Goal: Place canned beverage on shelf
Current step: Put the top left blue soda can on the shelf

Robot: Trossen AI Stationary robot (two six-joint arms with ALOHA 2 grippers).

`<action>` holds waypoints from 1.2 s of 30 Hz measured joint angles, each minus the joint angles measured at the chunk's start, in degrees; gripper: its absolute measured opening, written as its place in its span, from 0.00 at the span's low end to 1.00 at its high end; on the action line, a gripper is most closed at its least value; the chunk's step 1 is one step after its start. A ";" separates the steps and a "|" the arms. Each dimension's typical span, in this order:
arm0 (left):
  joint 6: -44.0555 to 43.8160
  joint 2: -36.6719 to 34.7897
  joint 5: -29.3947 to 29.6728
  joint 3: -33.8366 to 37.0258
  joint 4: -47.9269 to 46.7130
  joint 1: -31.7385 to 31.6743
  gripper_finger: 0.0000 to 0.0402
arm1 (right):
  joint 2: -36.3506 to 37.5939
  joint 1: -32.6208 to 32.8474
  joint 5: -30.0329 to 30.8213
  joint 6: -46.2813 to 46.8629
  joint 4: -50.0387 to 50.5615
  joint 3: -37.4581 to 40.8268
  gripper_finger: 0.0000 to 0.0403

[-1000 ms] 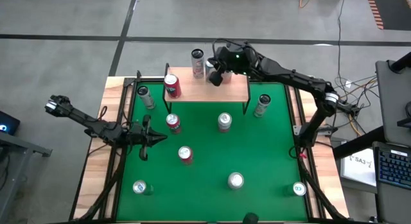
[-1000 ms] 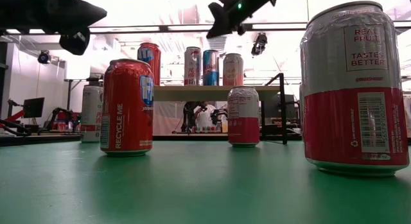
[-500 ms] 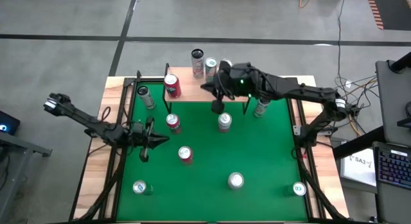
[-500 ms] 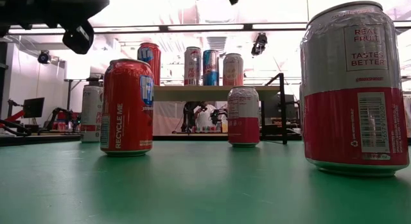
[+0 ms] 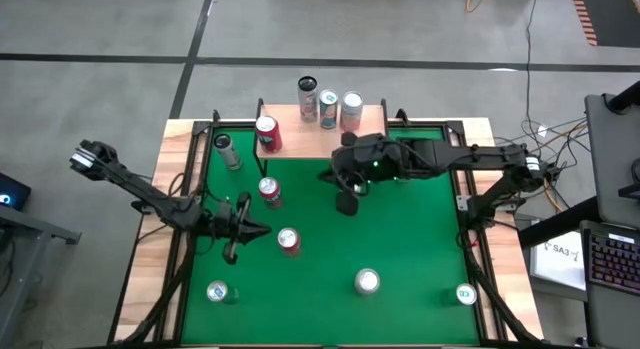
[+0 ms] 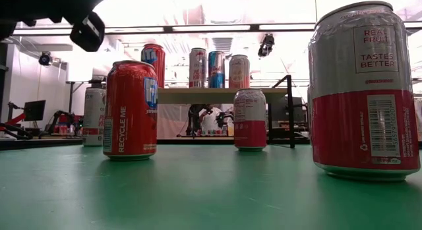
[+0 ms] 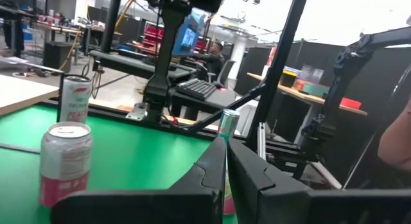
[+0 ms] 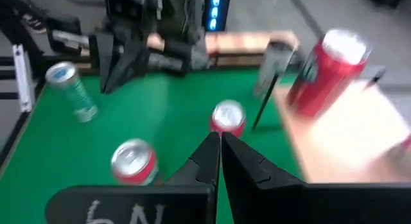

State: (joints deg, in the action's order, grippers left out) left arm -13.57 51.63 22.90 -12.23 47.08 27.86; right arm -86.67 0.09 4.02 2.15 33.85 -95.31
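Plainly nothing in hand at either arm. Over the middle of the green table (image 5: 400, 249): right gripper (image 5: 345, 201), fingers pressed together, empty. Near the left edge: left gripper (image 5: 236, 232), likewise closed on nothing.

On the shelf (image 5: 310, 139), at the table's far edge: four cans, all upright, namely a red can (image 5: 267, 134) at the left front and three slimmer ones in a row along the back.

On the green, counted from above: six cans in sight, all upright, long axis vertical. Possibly more under the right arm; cannot tell.

For the next pick, probably the red-and-white can (image 5: 270, 191). Stands well to the left of the right gripper, straight ahead of its fingertips in the right wrist view, and just in front of the shelf's left end. About as near to one arm as to the other. Calls for opening the fingers first, then closing in level on the can's side.

Another red can (image 5: 288, 241): just beside the left gripper, on its inner side, so clearly that arm's nearest. From there a longer carry to the shelf, toward the rear.
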 joint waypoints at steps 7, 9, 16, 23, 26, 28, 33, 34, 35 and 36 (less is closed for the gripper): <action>2.50 1.53 0.00 -2.14 -3.29 0.20 0.00 | 0.00 1.65 0.03 12.21 15.20 0.00 0.02; 1.97 1.17 0.00 -2.26 -5.11 0.20 0.00 | 0.00 2.06 -0.01 15.39 19.54 0.00 0.02; 1.19 0.33 0.02 -2.31 -6.72 0.18 0.00 | -0.02 2.28 0.28 24.44 34.66 -0.02 0.02; 5.48 -0.03 0.18 -2.32 -6.77 0.13 0.00 | -0.12 2.30 0.51 28.05 36.40 0.76 0.02; 6.77 -0.02 0.43 -2.60 -6.96 0.13 0.00 | -0.45 2.30 0.51 28.01 36.08 0.81 0.02; 7.27 0.03 0.50 -2.84 -6.89 0.13 0.00 | -0.73 2.29 0.54 27.96 35.88 0.83 0.02; 7.53 -0.02 0.55 -2.83 -6.94 0.13 0.00 | -0.79 2.30 0.54 27.83 35.73 0.85 0.02; 7.53 -0.02 0.55 -2.82 -6.94 0.13 0.00 | -0.79 2.30 0.54 27.81 35.72 0.85 0.02; 7.53 -0.06 0.55 -2.84 -6.91 0.13 0.00 | -0.79 2.30 0.54 27.81 35.72 0.85 0.02; 7.49 -0.19 0.55 -2.84 -6.89 0.13 0.00 | -0.79 2.28 0.51 27.85 35.73 0.85 0.02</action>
State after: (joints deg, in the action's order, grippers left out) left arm -6.09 51.44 23.44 -15.07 40.18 27.99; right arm -87.46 2.37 4.54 30.00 69.58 -94.45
